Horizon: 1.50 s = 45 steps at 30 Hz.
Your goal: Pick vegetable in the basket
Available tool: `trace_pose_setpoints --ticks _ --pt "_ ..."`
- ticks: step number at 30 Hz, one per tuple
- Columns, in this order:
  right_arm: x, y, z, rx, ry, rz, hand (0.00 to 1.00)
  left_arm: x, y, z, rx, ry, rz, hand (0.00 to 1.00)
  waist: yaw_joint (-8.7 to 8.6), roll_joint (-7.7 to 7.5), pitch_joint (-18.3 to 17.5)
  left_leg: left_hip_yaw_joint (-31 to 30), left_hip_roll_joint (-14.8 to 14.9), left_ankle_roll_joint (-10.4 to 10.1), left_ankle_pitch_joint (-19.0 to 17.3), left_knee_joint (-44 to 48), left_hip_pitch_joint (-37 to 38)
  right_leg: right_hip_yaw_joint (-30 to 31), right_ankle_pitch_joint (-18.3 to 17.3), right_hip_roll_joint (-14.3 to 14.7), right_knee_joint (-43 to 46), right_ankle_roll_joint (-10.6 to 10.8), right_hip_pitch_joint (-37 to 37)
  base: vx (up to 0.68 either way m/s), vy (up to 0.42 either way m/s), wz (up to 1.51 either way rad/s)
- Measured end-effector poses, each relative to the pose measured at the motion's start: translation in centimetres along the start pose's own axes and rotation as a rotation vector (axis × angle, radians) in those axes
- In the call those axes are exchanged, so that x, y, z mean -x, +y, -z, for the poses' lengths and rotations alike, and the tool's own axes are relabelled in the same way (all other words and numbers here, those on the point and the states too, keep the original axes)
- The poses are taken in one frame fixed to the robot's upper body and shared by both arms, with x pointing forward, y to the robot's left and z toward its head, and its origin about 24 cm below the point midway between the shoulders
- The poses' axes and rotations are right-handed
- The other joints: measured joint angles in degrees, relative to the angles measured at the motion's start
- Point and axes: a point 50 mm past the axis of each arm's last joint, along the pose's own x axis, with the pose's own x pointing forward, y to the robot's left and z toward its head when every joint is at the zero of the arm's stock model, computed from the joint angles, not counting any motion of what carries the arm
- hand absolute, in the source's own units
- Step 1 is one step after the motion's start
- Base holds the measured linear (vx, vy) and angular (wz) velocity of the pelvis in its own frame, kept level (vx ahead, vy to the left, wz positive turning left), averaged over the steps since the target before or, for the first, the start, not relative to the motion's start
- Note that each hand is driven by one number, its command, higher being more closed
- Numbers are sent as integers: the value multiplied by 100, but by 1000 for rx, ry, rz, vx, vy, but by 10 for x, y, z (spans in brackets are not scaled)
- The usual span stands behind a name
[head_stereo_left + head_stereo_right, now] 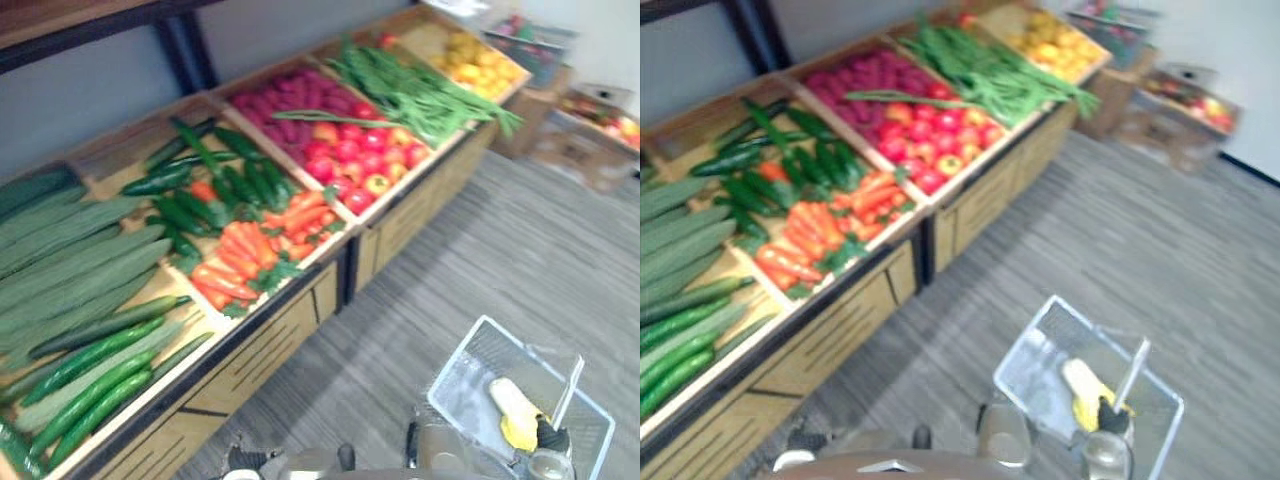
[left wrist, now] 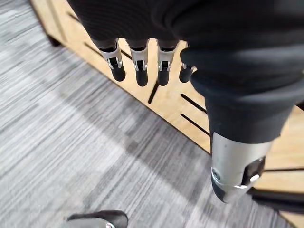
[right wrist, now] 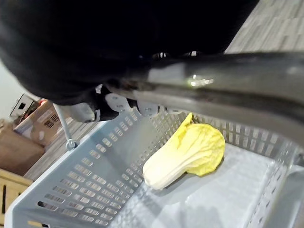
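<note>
The long wooden stand (image 1: 270,350) is running along my left, its bins holding cucumbers (image 1: 80,260), carrots (image 1: 250,255), tomatoes (image 1: 355,160) and green beans (image 1: 410,90). The grey striped floor (image 1: 480,260) is lying bare beside it. The pale perforated basket (image 3: 85,180) is hanging low at my right side, and a yellow cabbage (image 3: 185,159) is lying on its side on the basket's bottom, so one vegetable is already in and the rest are waiting in the bins.

My right hand (image 3: 118,102) is curling its fingers round the metal handle (image 3: 247,76) and carrying the basket. My left hand (image 2: 137,61) is hanging beside the stand's slotted front panel, fingers straight and relaxed, holding nothing.

Risks, as I am judging them: the basket is hanging from one bar, so a quick turn may be swinging it into the stand or tipping the cabbage toward a wall. My left hand is sitting below the bin edge and may be catching it while rising.

Print on a cardboard box (image 3: 38,126) is showing in the right wrist view, too small to read.
</note>
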Motion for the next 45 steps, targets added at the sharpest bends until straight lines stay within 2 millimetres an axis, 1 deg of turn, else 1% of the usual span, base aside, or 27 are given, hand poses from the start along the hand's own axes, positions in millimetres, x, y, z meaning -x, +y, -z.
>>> trace_pose_setpoints --ticks 1,3,4,5,6,7,8,9,11,12,13,15,16,18,20,21,22,23,24,28,31,35,36,38,40,42,45 --pt "2 0 5 -21 18 4 100 0 1 2 34 15 -11 0 26 -38 -23 -334 39 -106 -168 168 -19 140 157 -43 -431 6 17 439 -430 153" --pt "5 -1 14 -41 50 8 100 0 4 4 92 36 -37 0 82 -145 -107 -883 76 -290 -470 431 -73 276 326 -132 -668 -17 45 363 -460 160" --pt "9 0 23 -56 80 4 100 0 9 6 128 48 -61 0 87 -306 -227 -1171 78 -383 -712 592 -155 237 384 -231 -671 12 91 357 -560 167" --pt "9 -2 25 -97 103 17 100 1 7 10 177 84 -70 0 177 -203 -262 -1227 414 -560 -959 732 -174 -233 786 -115 -275 45 93 331 -572 143" --pt "9 -3 25 -105 105 23 100 2 5 11 184 88 -65 0 190 -161 -264 -1203 509 -578 -971 743 -198 -320 730 -66 -215 -36 83 306 -535 123" --pt "5 -9 23 -125 106 40 100 5 -2 13 209 106 -54 0 179 49 -346 -987 788 -694 -897 756 -272 -689 487 46 -32 -150 85 241 -397 86" --pt "4 -10 22 -124 107 43 100 6 -5 14 216 114 -49 0 156 127 -372 -945 915 -809 -818 717 -316 -852 415 88 32 -222 97 307 -460 125" --pt "2 -10 19 -128 106 40 100 8 -8 17 233 131 -46 0 128 225 -393 -811 1137 -949 -654 720 -433 -1219 311 116 89 -362 134 274 -441 106" --pt "1 -11 18 -143 110 40 100 8 -8 18 259 147 -55 0 99 226 -382 -354 1324 -1049 -313 869 -673 -1644 225 118 36 -516 327 281 -472 121" --pt "2 -11 21 -157 128 43 100 8 -7 20 258 149 -57 0 23 200 -363 325 1430 -1040 -120 1063 -758 -1960 175 75 -82 -601 599 217 -359 152" --pt "2 -12 24 -157 143 43 100 8 -8 21 252 154 -53 0 -37 196 -351 1340 1598 -1046 -14 1225 -782 -2235 148 56 -222 -646 925 133 -233 130" --pt "0 -12 21 -161 138 43 100 8 -7 19 235 142 -45 0 -30 185 -347 2171 1661 -1026 141 1238 -801 -2427 128 10 -283 -672 1033 27 -138 76" --pt "0 -10 20 -181 141 41 100 6 -7 17 215 129 -39 0 -41 177 -342 2620 1641 -1069 279 1125 -850 -2537 120 -24 -369 -664 1054 -18 -99 56" --pt "1 -8 22 -193 160 39 100 6 -8 16 207 126 -34 0 -84 190 -335 2966 1554 -1078 456 657 -789 -2711 149 -53 -556 -604 1086 -47 -24 65" --pt "2 -9 29 -257 204 61 100 6 -8 17 207 134 -32 0 -114 197 -338 3075 1447 -1083 611 36 -661 -2876 217 -22 -733 -544 1124 -71 48 61" --pt "3 -10 34 -290 236 75 100 6 -8 17 205 138 -31 0 -100 207 -337 3040 1430 -1082 624 -275 -604 -2916 314 63 -881 -522 1136 -72 88 32" --pt "5 -9 37 -327 259 83 100 6 -8 17 204 140 -30 0 -82 168 -321 3001 1394 -1083 663 -418 -612 -2906 473 121 -1094 -514 1158 -46 76 13" --pt "5 -9 39 -340 269 88 100 6 -8 17 205 141 -30 0 -79 189 -319 2996 1375 -1077 666 -429 -613 -2883 565 174 -1200 -501 1203 -25 65 -12" --pt "6 -8 43 -356 297 93 100 6 -8 18 208 146 -32 0 -50 156 -299 3088 1328 -1041 641 -431 -590 -2728 671 181 -1324 -486 1212 -13 56 -22" --pt "13 -4 53 -436 358 118 100 5 -4 20 225 155 -44 0 -56 70 -224 3266 1150 -948 557 -511 -336 -2408 744 55 -1244 -449 1236 -6 113 -31" --pt "14 -4 56 -468 387 136 100 4 -4 18 215 146 -38 0 -166 61 -200 3339 1047 -903 493 -521 -314 -2138 707 -81 -928 -447 1035 -15 102 -14" --pt "12 -6 52 -467 366 144 100 2 0 15 181 118 -23 0 -196 22 -83 3514 994 -883 344 -468 -119 -1770 671 -243 -42 -431 691 -30 56 -23" --pt "12 -6 51 -462 360 142 100 1 1 13 182 110 -21 0 -209 1 -90 3502 989 -877 320 -460 -115 -1728 673 -262 -20 -431 694 -35 25 -6" --pt "11 -4 47 -441 342 125 100 -1 3 9 187 94 -18 0 -208 -35 -124 3503 945 -863 327 -474 -132 -1699 682 -296 -196 -417 732 11 15 -1" --pt "11 -2 45 -430 332 115 100 -2 4 5 195 80 -16 0 -195 -76 -123 3505 918 -817 378 -493 -137 -1705 742 -322 -476 -327 815 16 18 0" --pt "11 -1 45 -423 331 108 100 -3 6 2 199 66 -14 0 -191 -116 -147 3504 888 -820 437 -576 -120 -1648 764 -305 -609 -297 857 4 2 2" --pt "11 -1 47 -422 334 98 100 -6 10 -10 213 9 -17 0 -189 -135 -193 3499 881 -829 445 -591 -105 -1644 844 -221 -1112 -170 1116 0 0 0"
